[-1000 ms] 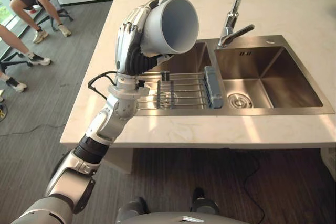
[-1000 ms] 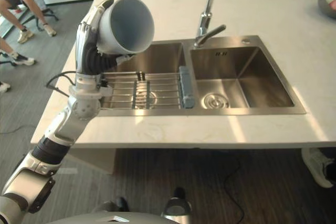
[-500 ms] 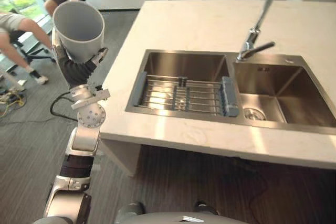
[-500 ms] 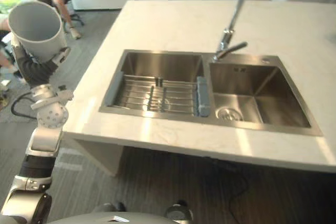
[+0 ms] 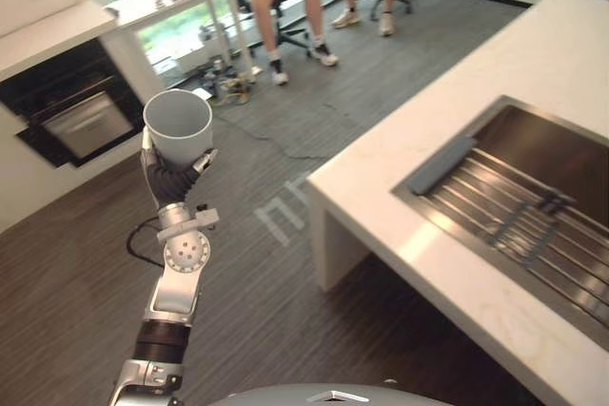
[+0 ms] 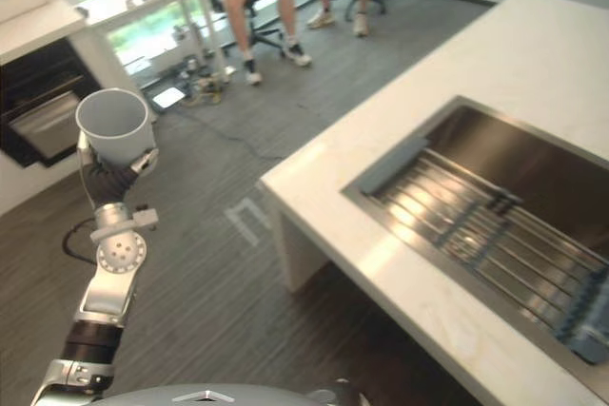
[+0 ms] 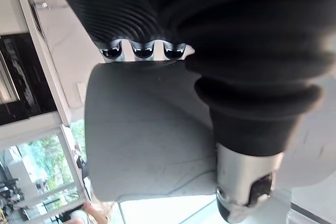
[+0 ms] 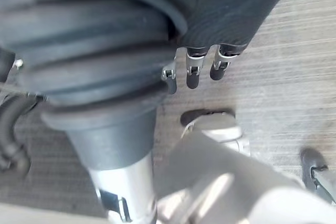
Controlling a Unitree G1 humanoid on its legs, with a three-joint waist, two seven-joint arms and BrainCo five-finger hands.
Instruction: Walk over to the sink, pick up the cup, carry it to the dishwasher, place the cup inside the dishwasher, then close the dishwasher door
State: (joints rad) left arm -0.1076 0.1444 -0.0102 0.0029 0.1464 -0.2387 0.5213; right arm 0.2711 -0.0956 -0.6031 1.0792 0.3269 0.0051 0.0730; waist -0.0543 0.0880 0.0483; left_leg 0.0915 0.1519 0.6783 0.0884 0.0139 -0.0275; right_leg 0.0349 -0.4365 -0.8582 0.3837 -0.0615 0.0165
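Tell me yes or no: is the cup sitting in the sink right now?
No, the left hand holds the cup upright, mouth up, out over the floor, well clear of the sink.

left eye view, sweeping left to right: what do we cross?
In order: black built-in appliance → grey cup, gripped in the left hand → white countertop corner → steel sink with wire rack.

Pale worktop [image 5: 381, 178] takes right of frame, w/ steel sink [image 5: 561, 154] sunk into it. Wire rack [image 5: 533, 225] spans sink, grey end bar [image 5: 442, 164] at upper-left rim. Striped floor [image 5: 314, 111] at left.
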